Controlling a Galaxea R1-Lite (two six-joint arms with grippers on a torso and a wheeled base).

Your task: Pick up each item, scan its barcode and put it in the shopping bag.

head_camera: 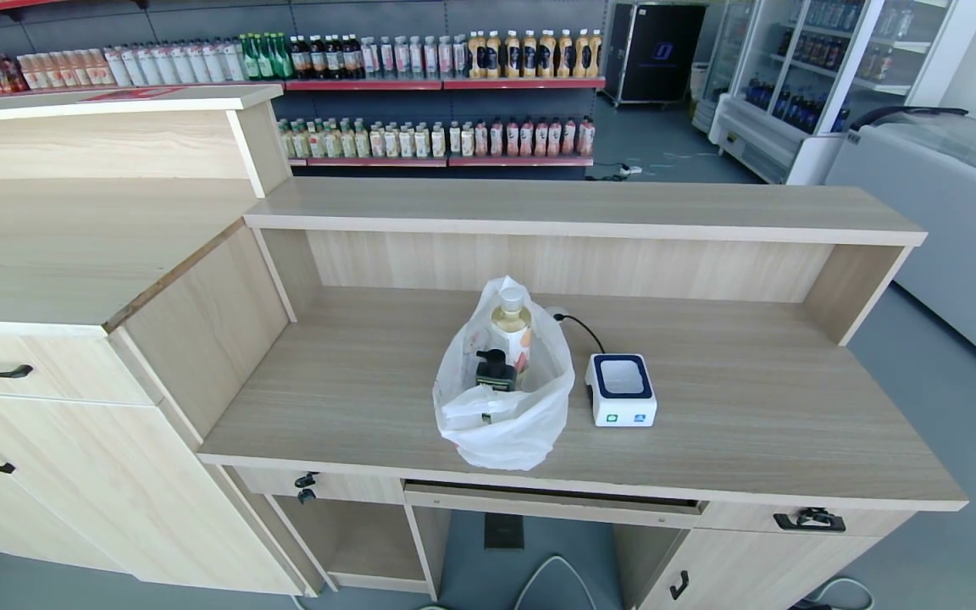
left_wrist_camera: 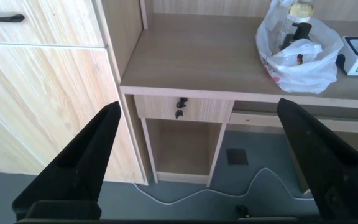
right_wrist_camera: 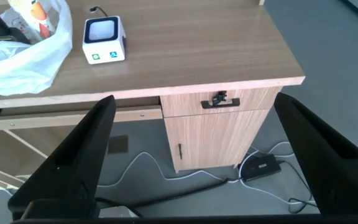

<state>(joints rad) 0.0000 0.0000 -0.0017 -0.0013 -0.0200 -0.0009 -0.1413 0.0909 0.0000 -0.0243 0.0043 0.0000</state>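
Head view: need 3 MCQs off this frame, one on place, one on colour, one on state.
1. The scanner stands: A) on the floor B) on the counter, to the robot's right of the shopping bag C) inside the bag.
2. The shopping bag is: A) white B) red C) black.
3. The left gripper is: A) shut on a bottle B) shut on the bag C) open.
Key: 1 B, it sits beside the bag on the wood top; 2 A, thin white plastic; 3 C, its fingers stand wide apart, nothing gripped.
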